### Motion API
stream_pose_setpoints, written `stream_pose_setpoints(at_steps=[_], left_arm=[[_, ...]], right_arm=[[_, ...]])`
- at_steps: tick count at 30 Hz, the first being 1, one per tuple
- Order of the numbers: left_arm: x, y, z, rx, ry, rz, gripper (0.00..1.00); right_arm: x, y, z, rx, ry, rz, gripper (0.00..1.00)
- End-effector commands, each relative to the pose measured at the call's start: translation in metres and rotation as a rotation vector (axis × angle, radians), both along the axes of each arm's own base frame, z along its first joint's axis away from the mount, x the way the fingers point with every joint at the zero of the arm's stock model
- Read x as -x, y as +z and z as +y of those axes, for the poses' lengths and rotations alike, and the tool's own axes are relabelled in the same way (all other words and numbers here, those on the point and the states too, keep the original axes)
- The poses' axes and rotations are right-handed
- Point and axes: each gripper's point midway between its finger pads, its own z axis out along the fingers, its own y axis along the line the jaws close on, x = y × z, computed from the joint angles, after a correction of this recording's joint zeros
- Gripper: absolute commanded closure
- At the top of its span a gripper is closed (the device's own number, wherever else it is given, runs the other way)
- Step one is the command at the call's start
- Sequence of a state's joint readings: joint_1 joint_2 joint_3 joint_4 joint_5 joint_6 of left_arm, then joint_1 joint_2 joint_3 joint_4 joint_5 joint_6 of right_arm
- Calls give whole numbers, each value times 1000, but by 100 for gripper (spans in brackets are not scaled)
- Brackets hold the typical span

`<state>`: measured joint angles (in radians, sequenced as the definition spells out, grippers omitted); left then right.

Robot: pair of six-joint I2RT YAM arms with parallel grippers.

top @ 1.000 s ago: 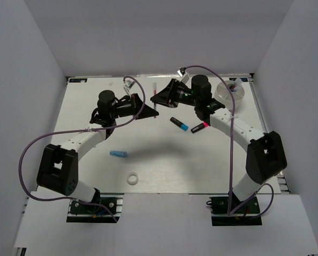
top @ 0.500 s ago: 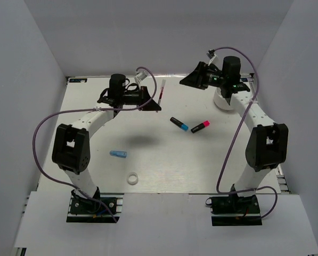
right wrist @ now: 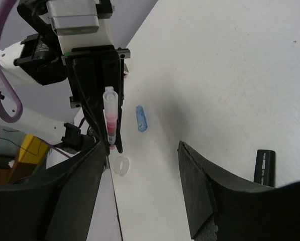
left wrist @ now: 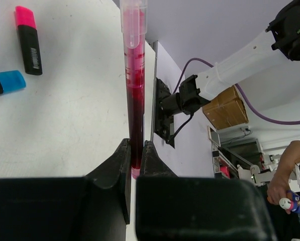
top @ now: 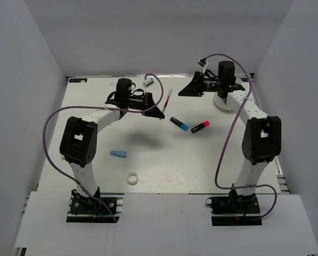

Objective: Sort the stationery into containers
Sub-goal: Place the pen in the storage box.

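The left claw is closed tight on the red pen. It pinches the pen near its bottom end, and the rest of the pen sticks straight out past the fingers. The very end of the pen pokes out a little past the two black fingers. From the top camera, this claw is up over the far middle of the table. The pen is held in the air, not lying down.

The right claw is open wide and holds nothing. Its two fingers are well apart. It hangs at the far right of the table, near the round white dish. The right arm covers much of the dish, so I cannot tell what is inside it.

Two stubby black markers lie in the middle of the table, near each other but not touching. The blue-cap marker is on the left and the pink-cap marker is on the right. In the left wrist camera the blue-cap marker is cut off at the edge of the picture. In the right wrist camera only the black end of one marker shows, beside a claw finger. Its cap is hidden, so I cannot tell which marker it is.

The light-blue tube lies on the near left part of the table. The white tape ring lies closer to the arm bases, apart from the tube.
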<state>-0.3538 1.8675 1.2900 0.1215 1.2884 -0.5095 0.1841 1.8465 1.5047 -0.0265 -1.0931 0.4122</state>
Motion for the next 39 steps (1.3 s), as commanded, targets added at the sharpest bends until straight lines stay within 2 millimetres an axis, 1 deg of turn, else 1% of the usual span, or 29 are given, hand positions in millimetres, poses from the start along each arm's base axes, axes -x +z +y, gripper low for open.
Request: stream_pose_setpoints(at_steps=[1,6,10,12,13,14,15,17,19,20,22,23,24,25,26,27,28,29,30,31,32,33,34,35,36,37,38,39], left_arm=[[8,13,-9,36,-66,-43,100],[16,7,-16,29,-85,-32,100],[21,7,-18,30,-97,-28,100],[23,7,-21,32,-108,-31,100],[23,8,-21,32,-108,-32,100],[23,8,-21,32,-108,-31,100],[27,8,-24,31,-118,-31,100],[27,8,-24,32,-119,-32,100],[28,7,-23,30,-116,-31,100],[28,6,-23,27,-112,-31,100],[27,5,-23,24,-102,-37,100],[28,6,-23,21,-95,-37,89],[26,5,-23,13,-82,-35,75],[23,2,-23,-7,-53,-24,56],[19,0,-20,-18,-28,-22,13],[17,1,-20,-26,-15,-39,2],[12,-2,-15,-49,22,-21,2],[8,-2,-11,-58,40,-22,2],[5,2,-10,-72,50,-72,2],[-2,-6,-2,-134,107,-55,2],[-5,-6,1,-160,133,-78,2],[-8,-3,9,-191,167,-116,2],[-17,-6,13,-235,225,-139,2],[-19,-5,16,-256,251,-152,2],[-26,-7,24,-285,292,-170,2],[-26,-5,30,-309,325,-185,2],[-32,-7,35,-343,366,-212,2],[-35,-5,40,-349,386,-217,2]], right_arm=[[3,16,6,-40,52,-66,35],[10,24,21,-58,89,-78,37],[17,28,26,-63,112,-88,40],[19,28,29,-66,116,-78,43],[20,27,30,-69,120,-75,46],[21,27,31,-71,124,-73,56],[22,28,33,-75,126,-75,61],[21,29,33,-77,125,-76,73],[22,30,33,-80,126,-75,79],[23,31,33,-81,127,-73,85],[28,32,36,-82,137,-71,90],[26,34,30,-83,125,-73,96],[25,32,28,-80,119,-66,99],[25,31,27,-74,111,-65,100],[24,33,23,-70,101,-73,100],[19,33,17,-62,80,-77,100],[16,31,12,-44,63,-87,100],[6,33,-3,-32,16,-104,100],[-1,33,-9,-15,-19,-114,100],[-4,27,-17,13,-37,-117,100],[-21,33,-40,36,-108,-151,100],[-35,33,-52,78,-177,-179,100],[-43,31,-65,126,-219,-209,100],[-59,43,-87,161,-290,-263,100],[-82,43,-120,238,-425,-294,100],[-94,46,-144,290,-505,-320,100],[-106,57,-161,343,-564,-387,100],[-121,61,-196,411,-681,-415,100]])
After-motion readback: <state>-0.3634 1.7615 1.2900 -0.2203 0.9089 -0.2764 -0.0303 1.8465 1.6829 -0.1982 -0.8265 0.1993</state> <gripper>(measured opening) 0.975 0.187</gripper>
